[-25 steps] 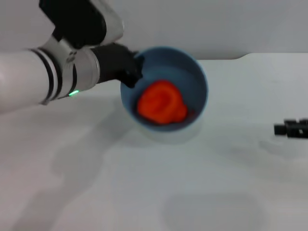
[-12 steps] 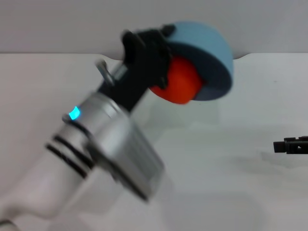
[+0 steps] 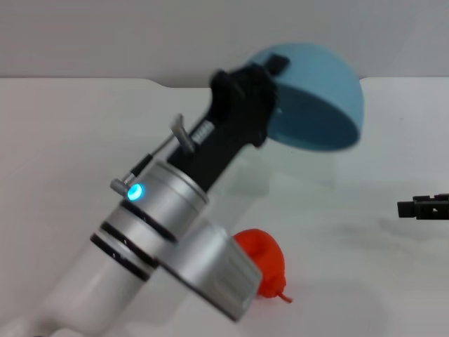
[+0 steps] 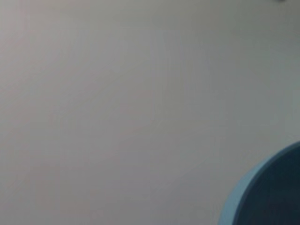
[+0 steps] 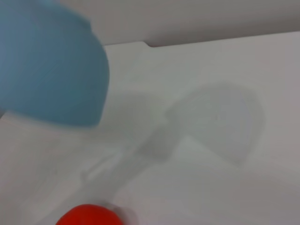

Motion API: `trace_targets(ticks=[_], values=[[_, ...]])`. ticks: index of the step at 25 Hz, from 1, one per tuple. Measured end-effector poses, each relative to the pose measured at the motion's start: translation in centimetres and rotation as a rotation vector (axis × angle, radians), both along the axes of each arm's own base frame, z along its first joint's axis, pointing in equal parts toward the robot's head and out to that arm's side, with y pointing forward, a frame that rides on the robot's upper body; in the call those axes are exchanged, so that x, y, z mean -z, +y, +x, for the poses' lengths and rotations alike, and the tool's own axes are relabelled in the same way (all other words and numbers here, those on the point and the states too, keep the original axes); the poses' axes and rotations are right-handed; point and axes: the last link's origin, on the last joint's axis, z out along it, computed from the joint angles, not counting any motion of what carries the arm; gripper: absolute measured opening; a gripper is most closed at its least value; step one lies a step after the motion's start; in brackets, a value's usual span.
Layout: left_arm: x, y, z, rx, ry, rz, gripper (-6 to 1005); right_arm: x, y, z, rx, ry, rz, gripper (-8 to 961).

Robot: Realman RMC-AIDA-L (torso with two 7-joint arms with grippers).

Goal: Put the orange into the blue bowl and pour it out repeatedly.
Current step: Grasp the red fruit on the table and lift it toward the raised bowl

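My left gripper (image 3: 263, 91) is shut on the rim of the blue bowl (image 3: 319, 98) and holds it high above the table, tipped over with its opening facing down and toward me. The bowl is empty; its rim also shows in the left wrist view (image 4: 267, 194) and its outside in the right wrist view (image 5: 49, 65). The orange (image 3: 263, 270) lies on the white table (image 3: 351, 246) below, partly hidden behind my left forearm, its small stem nub pointing right. It shows too in the right wrist view (image 5: 89, 216). My right gripper (image 3: 423, 207) rests low at the right edge.
The white table's far edge meets a grey wall (image 3: 105, 35) behind the bowl. The left forearm (image 3: 168, 239) crosses the near-left part of the table.
The left arm lifted and tipped the bowl further over. The orange dropped out of it and now lies on the table near my forearm. The right gripper stayed put.
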Motion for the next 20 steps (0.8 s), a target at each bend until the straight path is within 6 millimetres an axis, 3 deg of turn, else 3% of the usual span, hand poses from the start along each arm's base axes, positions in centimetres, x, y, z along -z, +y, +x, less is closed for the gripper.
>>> trace_targets(ticks=[1, 7, 8, 13, 15, 20], values=[[0.0, 0.0, 0.0, 0.0, 0.0, 0.0, -1, 0.0, 0.0, 0.0, 0.0, 0.0, 0.0, 556], [-4.0, 4.7, 0.5, -0.361, -0.323, -0.173, 0, 0.2, 0.7, -0.9, -0.028, 0.003, -0.002, 563], [-5.6, 6.9, -0.5, -0.51, -0.423, -0.318, 0, 0.3, 0.8, -1.0, -0.034, 0.003, -0.003, 564], [-9.5, 11.3, -3.1, -0.816, -0.716, -0.771, -1, 0.9, 1.4, -1.7, -0.05, 0.017, -0.02, 569], [-10.8, 12.5, -4.7, -0.959, -0.752, -0.932, -1, 1.0, 1.6, -1.8, -0.054, 0.017, -0.022, 571], [-11.3, 12.3, -7.0, -1.244, -0.68, -1.06, -1, 1.5, 2.2, -2.6, -0.099, 0.018, -0.039, 576]])
